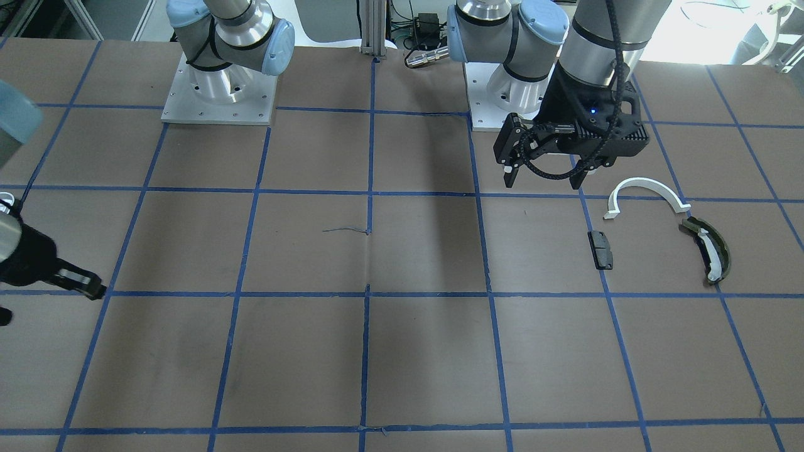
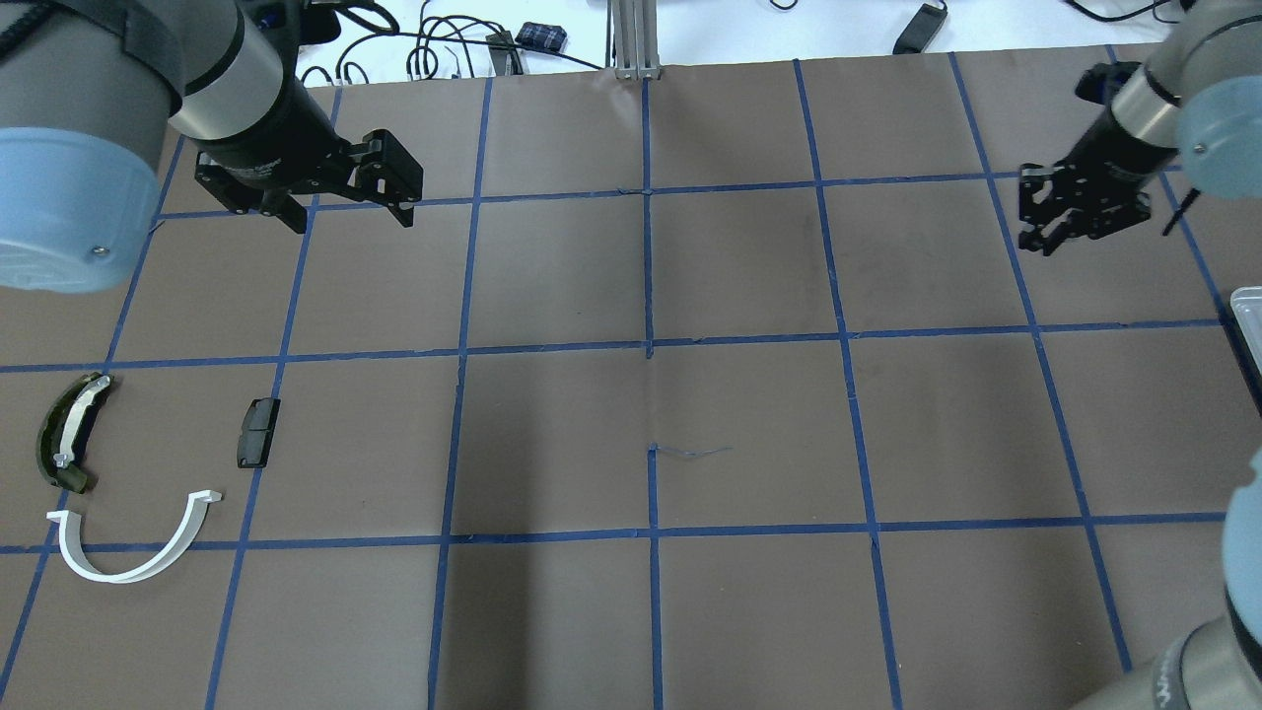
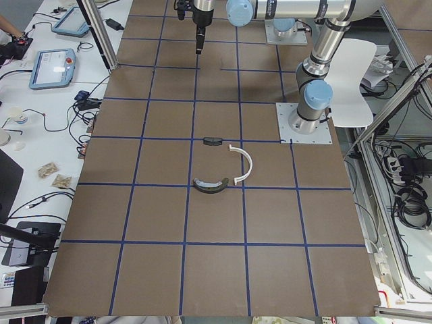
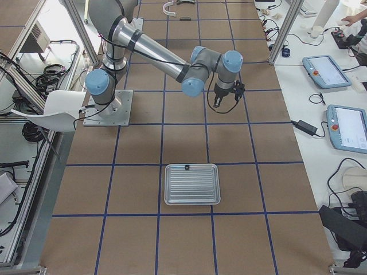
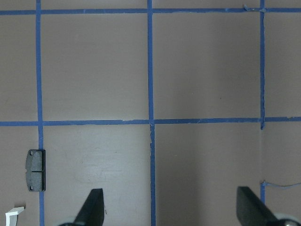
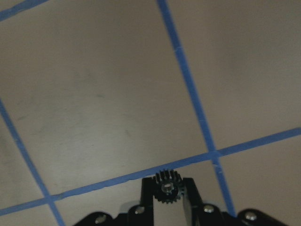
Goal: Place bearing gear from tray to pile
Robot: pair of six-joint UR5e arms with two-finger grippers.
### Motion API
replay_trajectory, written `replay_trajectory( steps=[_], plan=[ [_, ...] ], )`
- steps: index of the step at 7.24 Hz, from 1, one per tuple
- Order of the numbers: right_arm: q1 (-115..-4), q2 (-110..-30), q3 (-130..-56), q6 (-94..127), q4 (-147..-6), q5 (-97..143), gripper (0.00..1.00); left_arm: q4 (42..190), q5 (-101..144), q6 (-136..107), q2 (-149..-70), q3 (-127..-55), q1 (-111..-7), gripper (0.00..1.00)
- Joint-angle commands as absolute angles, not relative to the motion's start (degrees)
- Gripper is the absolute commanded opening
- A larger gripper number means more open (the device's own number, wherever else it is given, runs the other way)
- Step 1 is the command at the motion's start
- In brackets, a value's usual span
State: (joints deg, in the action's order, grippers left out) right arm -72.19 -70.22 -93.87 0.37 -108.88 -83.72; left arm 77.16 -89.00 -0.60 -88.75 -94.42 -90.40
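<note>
My right gripper (image 6: 165, 200) is shut on a small black toothed bearing gear (image 6: 165, 187) and holds it above the bare table; it also shows in the overhead view (image 2: 1050, 240) at the far right. The tray (image 4: 172, 186), ribbed and whitish, lies near the table's right end, with its corner at the overhead view's right edge (image 2: 1248, 314). The pile lies at the left end: a white half-ring arc (image 2: 128, 572), a dark olive curved piece (image 2: 67, 431) and a small black block (image 2: 257, 432). My left gripper (image 2: 351, 222) is open and empty, beyond the pile.
The brown table carries a blue tape grid (image 2: 648, 345). Both arm bases (image 1: 218, 94) stand at the robot's edge. A small dark item (image 4: 187, 167) sits at the tray's rim. Pendants and cables (image 4: 327, 71) lie on a side bench.
</note>
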Motion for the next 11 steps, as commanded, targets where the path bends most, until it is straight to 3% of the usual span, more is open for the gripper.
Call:
replay_trajectory(
  steps=[1, 4, 6, 11],
  plan=[
    [-86.1, -70.3, -94.6, 15.2, -109.2, -80.7, 0.0, 75.8, -88.9, -0.7, -88.9, -94.6, -90.4, 1.0],
    [-98.6, -69.5, -96.6, 28.4, -110.9, -80.7, 0.0, 75.8, -88.9, -0.6, -88.9, -94.7, -90.5, 1.0],
    [-105.7, -69.3, -101.6, 30.5, -119.4, -77.7, 0.0, 75.8, -88.9, -0.7, -88.9, -94.7, -90.5, 1.0],
    [-109.5, -68.5, -108.5, 35.9, -127.6, -74.6, 0.02, 76.4, -89.0, -2.6, -90.7, -95.9, -89.7, 1.0]
  ],
)
